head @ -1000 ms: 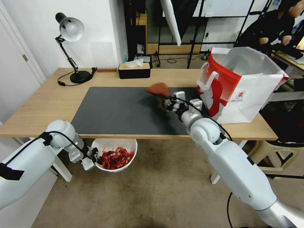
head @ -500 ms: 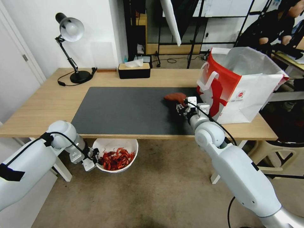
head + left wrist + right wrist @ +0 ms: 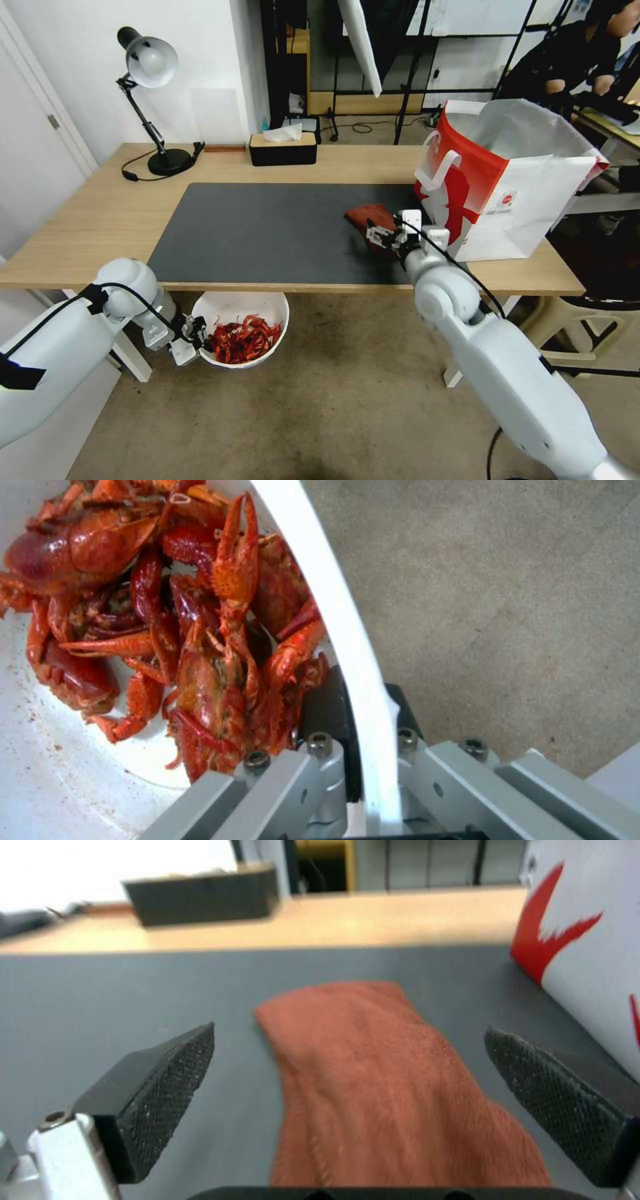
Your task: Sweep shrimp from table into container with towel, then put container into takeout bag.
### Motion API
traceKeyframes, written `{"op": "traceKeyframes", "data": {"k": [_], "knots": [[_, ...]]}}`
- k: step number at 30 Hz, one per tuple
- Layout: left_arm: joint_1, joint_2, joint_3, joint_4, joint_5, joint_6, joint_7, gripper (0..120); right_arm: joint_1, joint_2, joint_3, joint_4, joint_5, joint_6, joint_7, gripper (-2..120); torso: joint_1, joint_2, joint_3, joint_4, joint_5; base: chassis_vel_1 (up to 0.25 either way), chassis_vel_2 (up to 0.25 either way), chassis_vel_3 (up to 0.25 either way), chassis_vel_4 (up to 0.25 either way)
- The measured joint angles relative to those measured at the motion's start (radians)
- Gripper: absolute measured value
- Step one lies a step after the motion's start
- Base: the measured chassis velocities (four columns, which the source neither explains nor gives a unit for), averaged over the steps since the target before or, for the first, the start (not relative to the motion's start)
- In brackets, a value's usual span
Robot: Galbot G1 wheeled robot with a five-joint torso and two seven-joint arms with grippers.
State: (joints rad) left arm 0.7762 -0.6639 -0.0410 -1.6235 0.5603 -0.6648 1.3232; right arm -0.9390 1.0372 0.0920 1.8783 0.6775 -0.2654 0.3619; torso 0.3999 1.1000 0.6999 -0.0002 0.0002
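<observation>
1. Right wrist view shows your right gripper spread wide with nothing between its fingers; the towel lies flat on the grey mat between them, touching neither.
2. Back that claw straight off along the mat so neither pad drags the cloth, and keep clear of the takeout bag just beside it at the table's right end.
3. Your left gripper is clamped on the rim of the container, one finger inside and one outside, below the table's near edge. The crayfish are piled in it; lift it level so they don't spill.
4. A second ago the right claw carried the towel in the air over the mat's middle; now the cloth is down by the bag and released. The bowl has barely shifted.
</observation>
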Motion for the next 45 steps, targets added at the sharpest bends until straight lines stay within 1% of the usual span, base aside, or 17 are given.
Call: {"op": "traceKeyframes", "data": {"k": [1, 5, 6, 9, 13, 16, 25, 28, 29, 32, 33, 36, 37, 40, 41, 43, 45], "knots": [[0.000, 0.000, 0.000, 0.000, 0.000, 0.000, 0.000, 0, 0.000, 0.000, 0.000, 0.000, 0.000, 0.000, 0.000, 100, 0.000, 0.000, 0.000, 0.0000, 0.0000, 0.000, 0.000, 0.000, 0.000], [0.013, -0.006, -0.002, 0.001, 0.010, -0.004, -0.005, 0, -0.147, -0.030, 0.060, 0.069, -0.100, 0.188, -0.113, 100, 0.000, 0.000, 0.000, 0.0001, -0.0001, 0.000, 0.000, 0.000, 0.000], [0.013, -0.006, -0.002, 0.001, 0.010, -0.004, -0.005, 0, -0.147, -0.030, 0.060, 0.069, -0.100, 0.188, -0.113, 100, 0.000, 0.000, 0.000, 0.0001, -0.0001, 0.000, 0.000, 0.000, 0.000], [0.022, -0.013, -0.003, -0.001, 0.015, -0.007, -0.006, 0, -0.279, -0.033, 0.113, 0.105, -0.165, 0.319, -0.164, 100, 0.000, 0.000, 0.000, -0.0001, 0.0000, 0.000, 0.000, 0.000, 0.000], [0.032, -0.015, -0.008, -0.001, 0.018, -0.010, -0.009, 0, -0.356, -0.025, 0.145, 0.120, -0.205, 0.381, -0.182, 100, 0.000, 0.000, 0.000, 0.0000, -0.0003, 0.000, 0.000, 0.000, 0.000], [0.053, -0.019, -0.017, -0.004, 0.029, -0.017, -0.021, 0, -0.473, 0.007, 0.204, 0.128, -0.254, 0.479, -0.215, 100, 0.000, 0.000, 0.000, 0.0002, -0.0003, 0.000, 0.000, 0.000, 0.000], [0.116, -0.023, -0.022, -0.050, 0.085, -0.046, -0.048, 0, -0.597, 0.118, 0.267, 0.092, -0.318, 0.614, -0.290, 100, 0.000, 0.000, 0.000, 0.0001, -0.0002, 0.000, 0.000, 0.000, 0.000], [0.186, -0.014, -0.041, -0.111, 0.105, -0.058, -0.064, 0, -0.619, 0.147, 0.267, 0.068, -0.345, 0.647, -0.306, 100, 0.000, 0.000, 0.000, 0.0001, -0.0003, 0.000, 0.000, 0.000, 0.000], [0.186, -0.014, -0.041, -0.111, 0.105, -0.058, -0.064, 0, -0.619, 0.147, 0.267, 0.068, -0.345, 0.647, -0.306, 100, 0.000, 0.000, 0.000, 0.0001, -0.0003, 0.000, 0.000, 0.000, 0.000], [0.265, 0.019, -0.080, -0.189, 0.101, -0.063, -0.082, 0, -0.628, 0.156, 0.268, 0.052, -0.351, 0.661, -0.314, 100, 0.000, 0.000, 0.000, 0.0002, -0.0003, 0.000, 0.000, 0.000, 0.000], [0.265, 0.019, -0.080, -0.189, 0.101, -0.063, -0.082, 0, -0.628, 0.156, 0.268, 0.052, -0.351, 0.661, -0.314, 100, 0.000, 0.000, 0.000, 0.0002, -0.0003, 0.000, 0.000, 0.000, 0.000], [0.345, 0.061, -0.130, -0.289, 0.079, -0.061, -0.096, 0, -0.627, 0.157, 0.270, 0.039, -0.350, 0.672, -0.316, 100, 0.000, 0.000, 0.000, 0.0003, -0.0002, 0.000, 0.000, 0.000, 0.000], [0.345, 0.061, -0.130, -0.289, 0.079, -0.061, -0.096, 0, -0.627, 0.157, 0.270, 0.039, -0.350, 0.672, -0.316, 100, 0.000, 0.000, 0.000, 0.0003, -0.0002, 0.000, 0.000, 0.000, 0.000], [0.428, 0.098, -0.221, -0.386, 0.041, -0.051, -0.098, 0, -0.633, 0.157, 0.270, 0.031, -0.345, 0.677, -0.325, 100, 0.000, 0.000, 0.000, 0.0004, -0.0003, 0.000, 0.000, 0.000, 0.000], [0.428, 0.098, -0.221, -0.386, 0.041, -0.051, -0.098, 0, -0.633, 0.157, 0.270, 0.031, -0.345, 0.677, -0.325, 100, 0.000, 0.000, 0.000, 0.0004, -0.0003, 0.000, 0.000, 0.000, 0.000], [0.475, 0.134, -0.285, -0.448, -0.015, -0.031, -0.088, 0, -0.645, 0.159, 0.269, 0.027, -0.343, 0.682, -0.331, 100, 0.000, 0.000, 0.000, 0.0002, -0.0002, 0.000, 0.000, 0.000, 0.000], [0.485, 0.142, -0.300, -0.461, -0.026, -0.026, -0.086, 0, -0.647, 0.159, 0.269, 0.025, -0.343, 0.683, -0.332, 100, 0.000, 0.000, 0.000, 0.0002, -0.0003, 0.000, 0.000, 0.000, 0.000]]}}
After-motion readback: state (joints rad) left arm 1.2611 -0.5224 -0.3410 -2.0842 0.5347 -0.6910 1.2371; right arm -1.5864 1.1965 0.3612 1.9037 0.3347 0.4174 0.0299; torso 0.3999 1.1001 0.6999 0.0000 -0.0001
